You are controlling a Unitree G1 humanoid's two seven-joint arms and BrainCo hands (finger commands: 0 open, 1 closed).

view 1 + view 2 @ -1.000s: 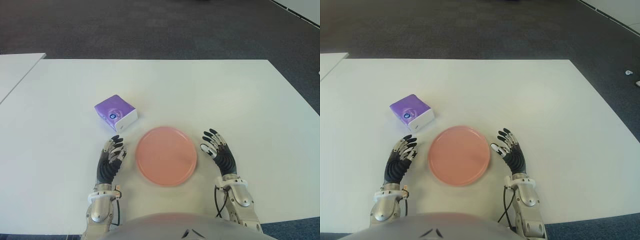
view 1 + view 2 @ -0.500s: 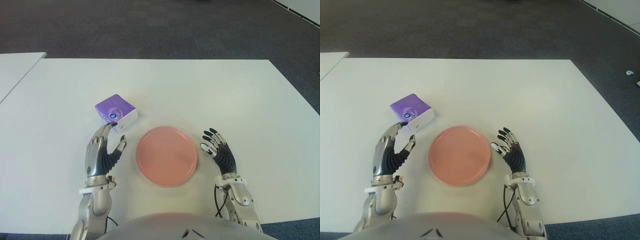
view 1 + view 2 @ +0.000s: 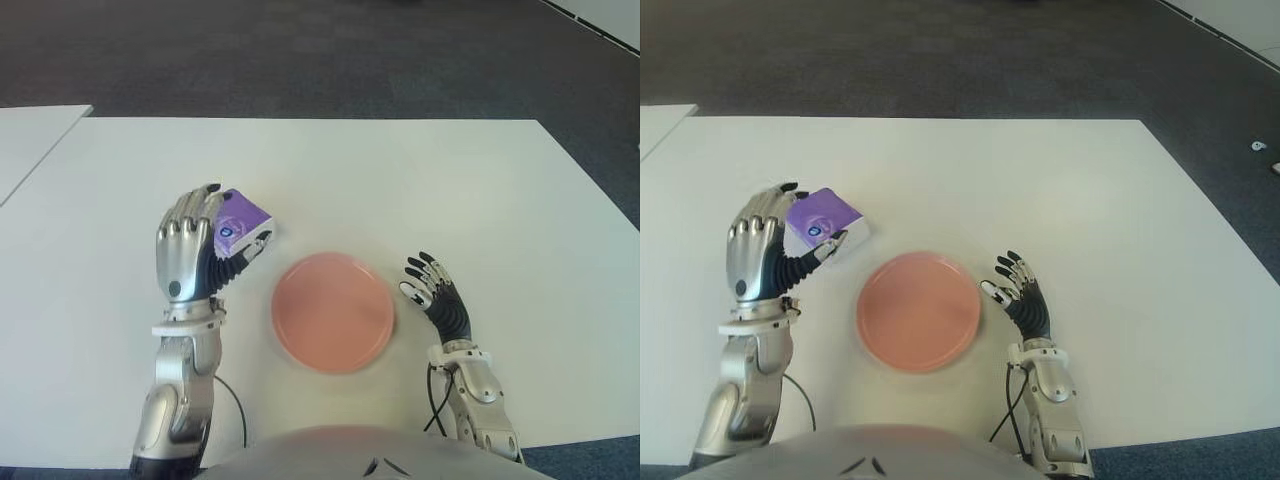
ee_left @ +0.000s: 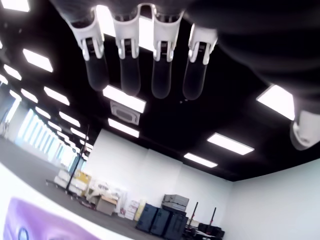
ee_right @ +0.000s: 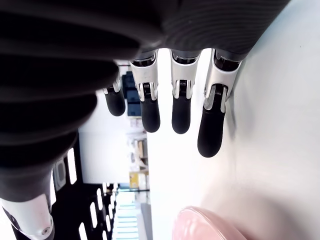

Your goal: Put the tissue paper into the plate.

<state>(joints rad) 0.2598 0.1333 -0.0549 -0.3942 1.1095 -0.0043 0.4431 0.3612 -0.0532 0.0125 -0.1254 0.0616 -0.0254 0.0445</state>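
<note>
A purple and white tissue pack point(image 3: 241, 225) lies on the white table point(image 3: 420, 180), to the left of and behind the round pink plate point(image 3: 332, 312). My left hand point(image 3: 188, 248) is raised over the pack's left side, its fingers arched above it and the thumb by its near right corner. The left wrist view shows the fingers point(image 4: 162, 75) extended with the pack point(image 4: 40, 225) below them and apart from them. My right hand point(image 3: 435, 298) shows just right of the plate, fingers spread, holding nothing. The plate's rim point(image 5: 205, 227) appears in the right wrist view.
A second white table point(image 3: 30, 135) stands at the far left across a narrow gap. Dark carpet point(image 3: 300, 50) lies beyond the table's far edge. A black cable point(image 3: 432, 395) runs beside my right wrist.
My left hand has lifted from beside the plate and moved forward to the tissue pack, covering its left side. The pack, plate and right hand have kept their places.
</note>
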